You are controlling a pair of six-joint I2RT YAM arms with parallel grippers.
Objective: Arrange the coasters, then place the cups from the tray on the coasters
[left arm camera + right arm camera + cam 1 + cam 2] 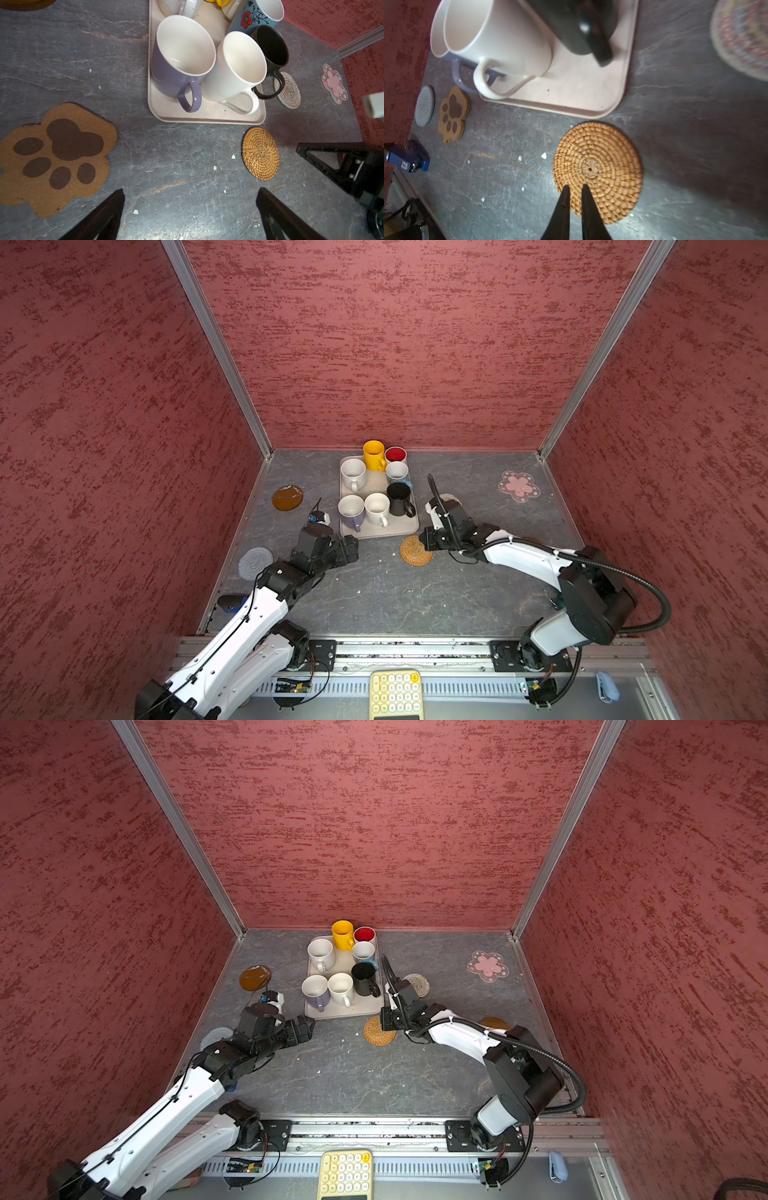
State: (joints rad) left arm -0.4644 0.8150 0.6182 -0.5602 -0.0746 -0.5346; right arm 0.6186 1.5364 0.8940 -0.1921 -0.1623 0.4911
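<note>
Rattan coaster (pixel 598 172), tan and coiled, lies flat on the worktop (pixel 166 166) just beside a near corner of the tray (pixel 207 119). The right end effector (pixel 574 186) hangs over the coaster's rim, jaws nearly together with a thin slit between; they do not pinch the weave. The left end effector (pixel 191 190) stands wide open and empty near the tray's other near corner. The coaster looks light, thin, fairly stiff and rough, best taken at its rim. Seven cups (pixel 376 506) crowd the tray; they look glazed, heavy and breakable.
</note>
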